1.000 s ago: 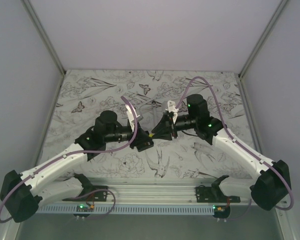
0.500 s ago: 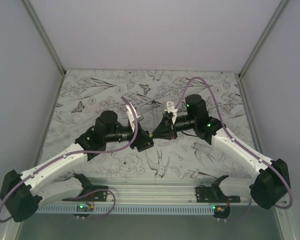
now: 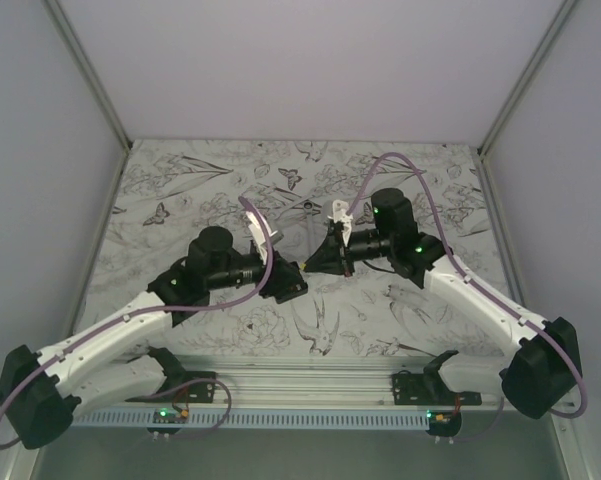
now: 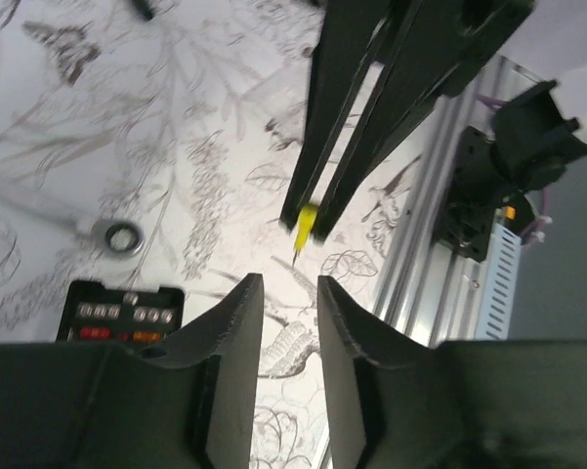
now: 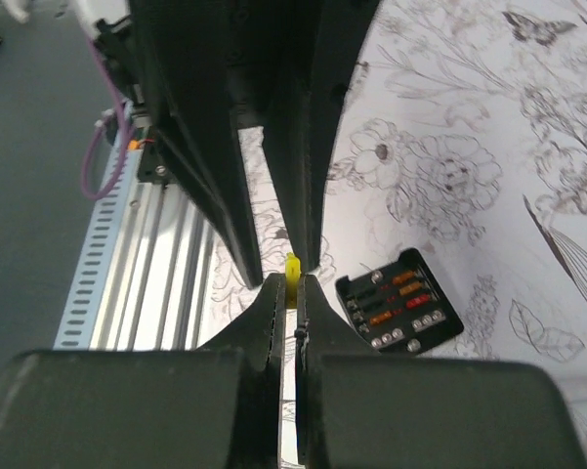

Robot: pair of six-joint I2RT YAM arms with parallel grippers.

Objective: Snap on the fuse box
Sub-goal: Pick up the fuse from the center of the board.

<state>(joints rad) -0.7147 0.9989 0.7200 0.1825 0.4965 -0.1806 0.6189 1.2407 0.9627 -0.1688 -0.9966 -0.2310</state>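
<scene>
Lying on the table (image 5: 449,147), the fuse box (image 5: 398,300) is not yet snapped; a yellow fuse (image 5: 292,266) is pinched in the closed right claw (image 5: 291,293), the left claw (image 4: 290,293) slightly parted and empty.

The left fingers (image 4: 230,362) look like moulded black plastic, matt with a faint sheen along the edges; the right fingers (image 5: 259,332) have the same dull black finish; the small yellow piece (image 5: 292,268) between the right fingertips looks like smooth plastic; the fuse box (image 5: 400,301) just right of them is matt black plastic, with glossier red and orange inserts and small silvery contacts; the tabletop (image 5: 449,147) is a white, matt sheet printed with dark line drawings, paper or cloth I cannot tell; the wrench (image 4: 122,236) beyond the left fingers is bright silver metal; the rail (image 5: 166,283) left of the right fingers is ribbed, satin grey metal.
</scene>
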